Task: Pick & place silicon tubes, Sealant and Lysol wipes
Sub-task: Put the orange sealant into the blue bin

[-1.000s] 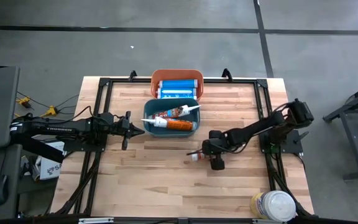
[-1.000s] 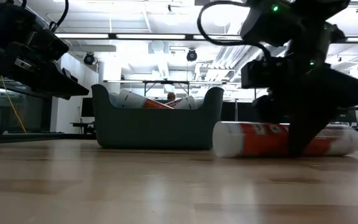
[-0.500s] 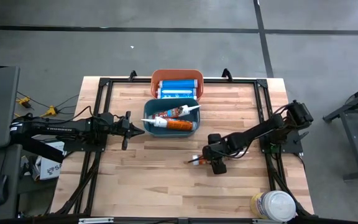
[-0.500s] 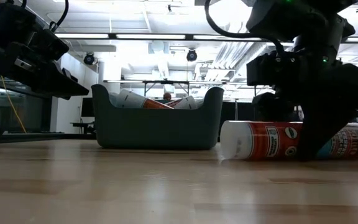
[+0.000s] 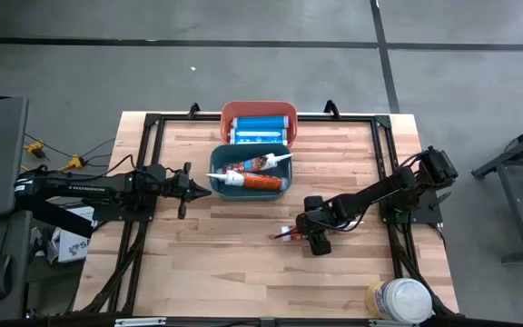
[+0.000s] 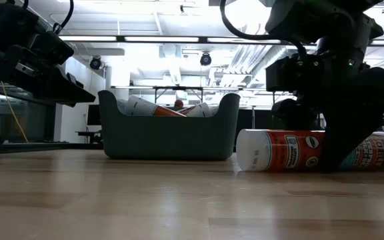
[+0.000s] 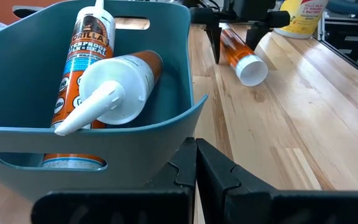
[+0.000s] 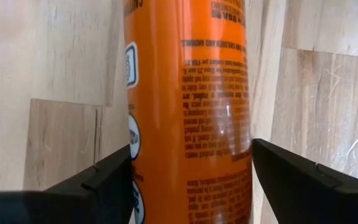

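Observation:
An orange sealant tube (image 5: 287, 234) lies on its side on the table right of centre; it also shows in the low view (image 6: 285, 150) and the left wrist view (image 7: 241, 56). My right gripper (image 5: 309, 232) stands over it, its fingers on either side of the tube (image 8: 188, 93). A teal bin (image 5: 218, 177) holds two tubes (image 7: 89, 74). My left gripper (image 7: 195, 163) is shut and empty, just left of the teal bin. The Lysol wipes canister (image 5: 399, 300) stands at the near right corner. My right gripper is closing on the tube's orange body (image 8: 229, 155), not yet gripping it, about mid-length. The fingers come from above, pointing down, and lie across the tube. The tube lies level with its underside on the table (image 6: 279, 168).
An orange bin (image 5: 259, 111) with blue cartridges (image 5: 260, 127) stands behind the teal bin at the far edge. A black frame (image 5: 152, 123) runs round the tabletop. Bare wood (image 5: 216, 263) lies at the near left and centre.
My right gripper has moved a little toward the table's near edge, and the orange tube has slid along the table with it, staying flat on its side. Most of this happened in the first half second.

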Robot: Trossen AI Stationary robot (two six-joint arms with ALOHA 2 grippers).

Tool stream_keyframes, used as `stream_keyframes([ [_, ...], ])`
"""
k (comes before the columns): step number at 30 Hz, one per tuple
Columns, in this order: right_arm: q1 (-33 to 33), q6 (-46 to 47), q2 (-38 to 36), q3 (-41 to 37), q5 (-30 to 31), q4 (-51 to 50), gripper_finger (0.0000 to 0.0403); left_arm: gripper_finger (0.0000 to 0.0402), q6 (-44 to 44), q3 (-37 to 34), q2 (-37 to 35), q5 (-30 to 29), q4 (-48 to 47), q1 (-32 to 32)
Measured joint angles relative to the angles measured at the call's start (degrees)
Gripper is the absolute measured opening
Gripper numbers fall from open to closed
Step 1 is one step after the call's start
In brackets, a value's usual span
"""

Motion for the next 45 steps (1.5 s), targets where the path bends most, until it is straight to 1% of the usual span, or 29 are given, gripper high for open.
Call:
stream_keyframes([
  [8, 0.13, 0.50, 0.00, -0.02, 0.69, -0.09, 0.0264, 0.0000, 0.00, 0.00, 0.00, 0.00, 0.00, -0.01],
  [16, 0.15, 2.91, -0.02, -0.04, 0.55, 0.31, 0.0203, 0.0000, 0.00, 0.00, 0.00, 0.00, 0.00, 0.00],
  [21, 0.15, 3.37, -0.02, -0.07, 0.24, 1.70, 0.0203, 0.0000, 0.00, 0.00, 0.00, -0.01, 0.00, -0.01],
  [25, 0.11, 3.37, 0.28, 1.72, 0.30, -0.16, 0.0202, 0.0000, 0.00, 0.00, 0.00, 0.00, -0.02, 0.00],
  [32, 0.07, 1.85, 0.74, 9.42, 0.14, -12.69, 0.0197, 0.0000, 0.00, 0.00, 0.00, 0.00, 0.00, 0.00],
  [38, 0.02, 1.36, 0.65, 14.54, 2.73, -20.67, 0.0197, 0.0000, 0.00, 0.00, 0.00, 0.00, 0.00, 0.00],
  [41, 0.06, 1.36, 0.63, 15.87, 3.86, -22.92, 0.0197, 0.0000, 0.00, 0.00, 0.00, 0.00, 0.00, 0.00],
  [45, 0.02, 1.45, 0.52, 17.35, 4.63, -22.30, 0.0197, 0.0000, 0.00, 0.00, 0.00, -0.01, 0.00, -0.02],
])
